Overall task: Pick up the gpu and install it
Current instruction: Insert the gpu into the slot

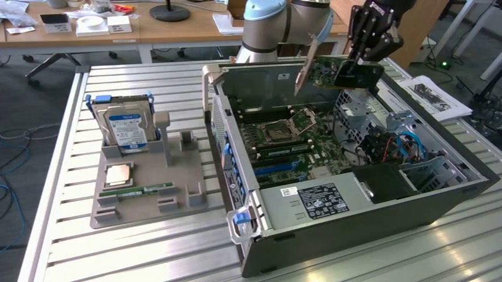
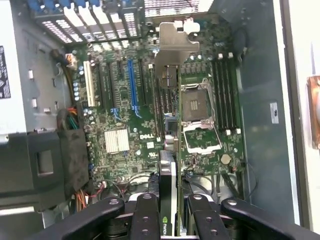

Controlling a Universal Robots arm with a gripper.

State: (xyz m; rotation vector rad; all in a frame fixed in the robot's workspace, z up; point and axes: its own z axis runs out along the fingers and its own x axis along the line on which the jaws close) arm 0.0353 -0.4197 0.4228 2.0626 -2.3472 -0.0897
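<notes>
The gpu [image 1: 333, 69] hangs in the air above the rear of the open computer case [image 1: 353, 200], with its pale metal bracket [image 1: 304, 64] pointing down toward the exterior view's left. My gripper [image 1: 362, 59] is shut on the card's far end. In the wrist view the gpu [image 2: 170, 150] shows edge-on between the black fingers [image 2: 147, 212], its bracket [image 2: 175, 45] at the far end. It hovers over the motherboard [image 2: 120, 140], between the blue expansion slot [image 2: 132, 85] and the empty processor socket [image 2: 197, 110], touching neither.
On the slatted metal table, at the exterior view's left, a grey fixture [image 1: 149, 200] holds a hard drive [image 1: 126, 126], a processor [image 1: 117, 173] and a memory stick [image 1: 145, 189]. A power supply [image 1: 314, 200] and cables [image 1: 392, 147] fill the case's near side. Papers [image 1: 435, 97] lie to the right.
</notes>
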